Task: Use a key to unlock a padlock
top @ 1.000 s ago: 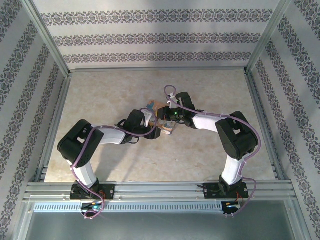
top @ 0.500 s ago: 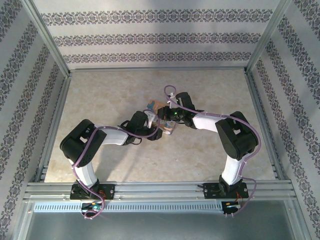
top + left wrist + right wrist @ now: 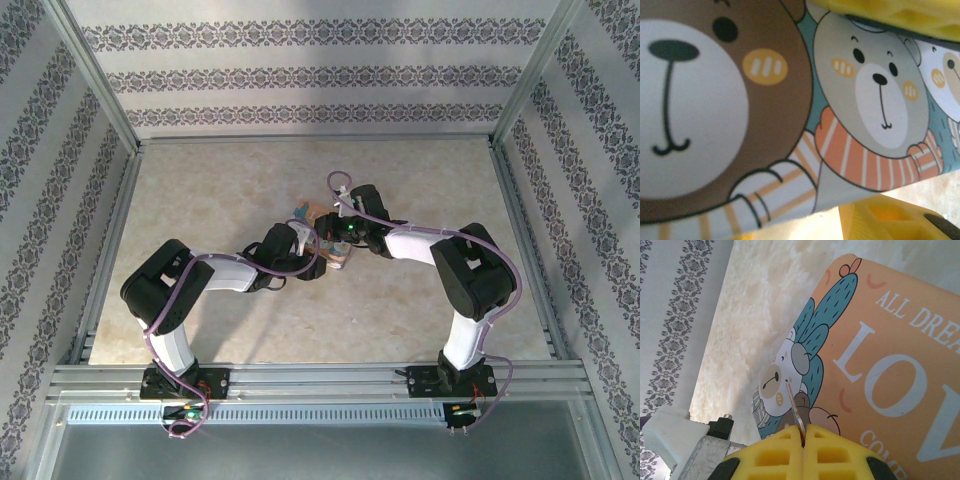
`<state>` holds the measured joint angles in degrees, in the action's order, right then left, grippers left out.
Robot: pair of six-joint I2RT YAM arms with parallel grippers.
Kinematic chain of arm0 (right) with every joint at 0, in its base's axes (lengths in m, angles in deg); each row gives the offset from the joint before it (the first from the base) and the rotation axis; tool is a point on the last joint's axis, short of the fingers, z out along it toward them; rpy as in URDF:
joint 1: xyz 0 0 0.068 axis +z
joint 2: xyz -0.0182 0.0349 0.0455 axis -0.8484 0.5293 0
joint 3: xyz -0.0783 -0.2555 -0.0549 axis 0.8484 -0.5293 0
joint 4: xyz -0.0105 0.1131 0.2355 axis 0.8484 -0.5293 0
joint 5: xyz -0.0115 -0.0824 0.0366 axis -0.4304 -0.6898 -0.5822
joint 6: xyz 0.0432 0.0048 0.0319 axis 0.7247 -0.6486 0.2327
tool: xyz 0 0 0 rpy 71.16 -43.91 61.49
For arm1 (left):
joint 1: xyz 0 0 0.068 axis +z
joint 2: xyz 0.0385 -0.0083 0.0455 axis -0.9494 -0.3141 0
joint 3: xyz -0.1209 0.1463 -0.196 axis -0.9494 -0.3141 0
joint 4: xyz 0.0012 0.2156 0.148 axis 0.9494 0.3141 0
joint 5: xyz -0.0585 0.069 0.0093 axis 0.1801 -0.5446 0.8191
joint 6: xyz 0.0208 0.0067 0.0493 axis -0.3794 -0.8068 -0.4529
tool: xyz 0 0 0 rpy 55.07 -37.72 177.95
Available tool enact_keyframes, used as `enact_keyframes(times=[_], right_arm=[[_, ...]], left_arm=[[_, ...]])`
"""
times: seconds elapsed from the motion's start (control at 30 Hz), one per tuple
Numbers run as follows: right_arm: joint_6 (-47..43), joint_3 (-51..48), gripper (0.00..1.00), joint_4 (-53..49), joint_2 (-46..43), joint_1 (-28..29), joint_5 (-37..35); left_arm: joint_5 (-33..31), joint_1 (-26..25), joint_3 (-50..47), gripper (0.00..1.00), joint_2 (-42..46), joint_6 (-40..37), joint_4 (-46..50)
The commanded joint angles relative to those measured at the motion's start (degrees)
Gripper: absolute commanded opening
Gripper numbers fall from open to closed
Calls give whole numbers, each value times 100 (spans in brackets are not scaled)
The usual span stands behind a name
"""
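An orange "LOVE" tin box with cartoon bears lies at the table's middle. My right gripper is shut on a thin silvery key, whose blade points at the bear picture on the tin's lid. In the left wrist view the tin's bear-printed side sits between my left gripper's yellow fingers, one above and one below, still closing on it. From above, both grippers meet at the tin: the left from the left, the right from the right. The padlock is hidden.
The pale marble-look tabletop is fenced by metal rails at the near edge and patterned walls on the other sides. The two arms crowd the centre around the tin.
My left gripper has slid a little to the right and narrowed its jaws around the tin. The right arm and the key have held still.
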<state>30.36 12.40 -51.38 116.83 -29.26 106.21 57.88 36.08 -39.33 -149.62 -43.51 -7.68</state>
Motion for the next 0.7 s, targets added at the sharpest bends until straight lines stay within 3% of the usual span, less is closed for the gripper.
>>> enact_keyframes(times=[0.0,0.5,0.67], right_arm=[[4,-185,0,-466,81,137,-76],[66,-206,0,-422,81,223,-101],[57,-152,0,-436,-87,201,-87]], left_arm=[[-164,-95,4,44,66,349,-510],[-238,-95,48,27,-16,681,-668],[-288,-95,-25,26,155,611,-590]])
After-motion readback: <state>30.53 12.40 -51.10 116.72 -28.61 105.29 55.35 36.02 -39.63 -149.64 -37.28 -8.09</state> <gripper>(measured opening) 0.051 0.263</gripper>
